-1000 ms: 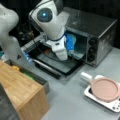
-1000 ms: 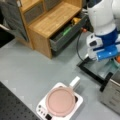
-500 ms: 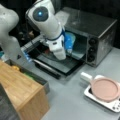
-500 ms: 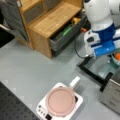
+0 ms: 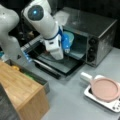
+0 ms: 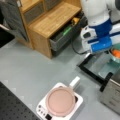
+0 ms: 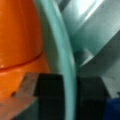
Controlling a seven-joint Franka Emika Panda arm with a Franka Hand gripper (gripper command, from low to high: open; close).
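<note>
My gripper [image 7: 68, 92] is shut on the rim of a teal bowl [image 7: 62, 50]; one dark pad [image 7: 47, 87] sits inside the rim and the other outside. An orange object [image 7: 20, 37] lies in the bowl. In both front views the bowl [image 5: 69, 37] [image 6: 115, 57] hangs above the lowered oven door [image 5: 62, 65], just in front of the open toaster oven [image 5: 100, 30]. The gripper [image 5: 65, 47] [image 6: 110, 51] grips the bowl's near edge. The orange object [image 6: 116, 53] peeks over the rim.
A pink-lidded pan [image 5: 105, 88] [image 6: 60, 101] sits on a white cooker [image 6: 78, 100] in front of the oven. A wooden cabinet [image 5: 20, 92] [image 6: 50, 22] with an open drawer [image 6: 65, 35] holding small items stands beside the arm. A grey tabletop [image 6: 30, 67] lies between them.
The gripper, still holding the bowl, has shifted a little up and away from the oven opening. Nothing else has moved.
</note>
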